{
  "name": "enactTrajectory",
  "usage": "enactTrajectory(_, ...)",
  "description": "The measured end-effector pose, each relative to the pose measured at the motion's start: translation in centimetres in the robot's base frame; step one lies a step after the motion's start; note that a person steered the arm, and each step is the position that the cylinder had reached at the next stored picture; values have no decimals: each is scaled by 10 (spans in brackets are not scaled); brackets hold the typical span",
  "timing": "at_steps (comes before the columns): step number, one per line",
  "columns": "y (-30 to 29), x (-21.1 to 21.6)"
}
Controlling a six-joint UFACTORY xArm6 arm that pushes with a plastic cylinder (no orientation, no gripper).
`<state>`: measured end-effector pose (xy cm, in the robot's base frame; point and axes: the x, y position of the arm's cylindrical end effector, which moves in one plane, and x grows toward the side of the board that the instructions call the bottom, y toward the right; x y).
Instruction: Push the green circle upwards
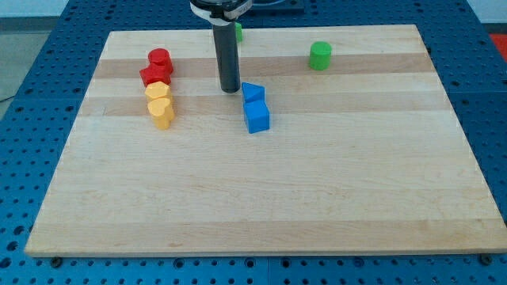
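Note:
The green circle point(320, 55) is a short cylinder standing at the view's upper right on the wooden board point(261, 206). My tip point(230, 89) is the lower end of a dark rod, resting on the board well to the left of and slightly below the green circle. It sits just left of the upper blue block point(253, 93). A second green block point(238, 32) shows partly behind the rod near the board's top edge; its shape is hidden.
A second blue block point(257, 117) touches the first from below. At the view's upper left stand a red cylinder point(160, 59), a red block point(154, 76), and two yellow blocks point(158, 92) point(162, 111) in a column.

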<state>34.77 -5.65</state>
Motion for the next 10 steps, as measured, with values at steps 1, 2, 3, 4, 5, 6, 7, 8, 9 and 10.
enactTrajectory(1, 0, 0)
enactTrajectory(2, 0, -11)
enactTrajectory(3, 0, -14)
enactTrajectory(4, 0, -14)
enactTrajectory(5, 36, -14)
enactTrajectory(6, 88, -14)
enactTrajectory(7, 134, -14)
enactTrajectory(8, 172, -31)
enactTrajectory(9, 174, -76)
enactTrajectory(10, 157, -88)
